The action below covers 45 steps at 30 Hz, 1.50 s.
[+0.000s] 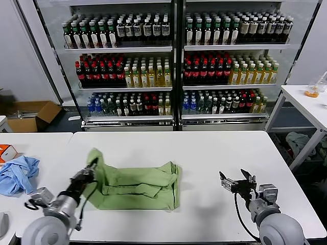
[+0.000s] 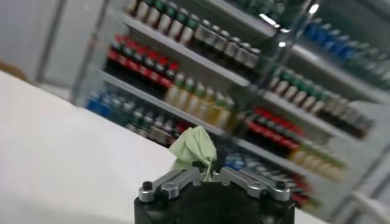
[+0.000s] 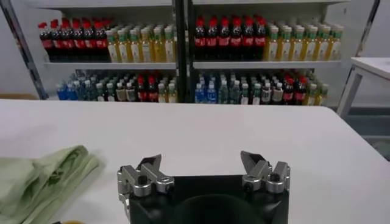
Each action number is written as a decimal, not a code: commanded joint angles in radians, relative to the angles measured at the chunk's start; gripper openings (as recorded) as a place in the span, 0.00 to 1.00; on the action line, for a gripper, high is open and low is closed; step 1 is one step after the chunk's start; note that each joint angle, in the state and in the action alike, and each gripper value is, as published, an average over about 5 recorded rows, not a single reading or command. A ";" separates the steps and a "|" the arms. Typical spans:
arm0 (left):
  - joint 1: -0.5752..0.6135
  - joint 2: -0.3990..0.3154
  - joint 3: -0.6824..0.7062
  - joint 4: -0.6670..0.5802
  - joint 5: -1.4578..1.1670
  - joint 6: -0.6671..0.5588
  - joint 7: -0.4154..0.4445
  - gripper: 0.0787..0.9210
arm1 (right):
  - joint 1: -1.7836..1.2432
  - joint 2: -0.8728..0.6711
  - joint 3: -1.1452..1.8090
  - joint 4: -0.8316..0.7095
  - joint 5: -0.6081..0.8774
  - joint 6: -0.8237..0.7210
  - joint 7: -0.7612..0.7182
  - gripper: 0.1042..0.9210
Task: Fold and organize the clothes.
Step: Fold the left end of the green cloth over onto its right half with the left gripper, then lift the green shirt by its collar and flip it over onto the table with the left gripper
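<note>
- While you look down from the head camera, you see the green shirt [image 1: 138, 185] lying partly folded into a long band on the white table [image 1: 204, 153], toward the table's left half.
- Your left gripper [image 1: 92, 167] sits at the shirt's left end, its fingers pinched together on a raised corner of the fabric; from the left wrist camera the same gripper [image 2: 206, 178] shows a tuft of green cloth [image 2: 195, 149] standing up between its closed tips.
- That lifted corner stands higher than the rest of the shirt, which lies flat on the table.
- Your right gripper [image 1: 238, 181] hovers over bare table well to the right of the shirt, fingers spread wide and holding nothing; its own camera shows the gripper [image 3: 204, 173] apart from the shirt's right edge [image 3: 42, 182].
- Left of the shirt, on a neighbouring table, you have a crumpled light blue cloth [image 1: 18, 173] and an orange box [image 1: 6, 152] beyond it.
- Behind the shirt's table stands a glass-fronted drinks cooler [image 1: 173, 61] full of bottles.
</note>
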 commanded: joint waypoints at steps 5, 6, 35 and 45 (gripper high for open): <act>-0.112 -0.137 0.280 0.047 -0.150 -0.011 0.000 0.03 | -0.002 0.004 -0.006 0.009 -0.003 0.000 -0.001 0.88; -0.127 -0.140 0.295 0.067 -0.148 -0.012 -0.001 0.03 | -0.002 0.005 -0.008 0.009 -0.003 0.000 -0.001 0.88; -0.068 -0.109 0.225 0.090 0.372 -0.006 0.009 0.55 | 0.024 -0.012 -0.048 -0.015 -0.006 0.012 -0.016 0.88; 0.009 -0.060 0.105 0.207 0.453 -0.028 -0.053 0.86 | 0.032 -0.013 -0.062 -0.015 -0.010 0.014 -0.017 0.88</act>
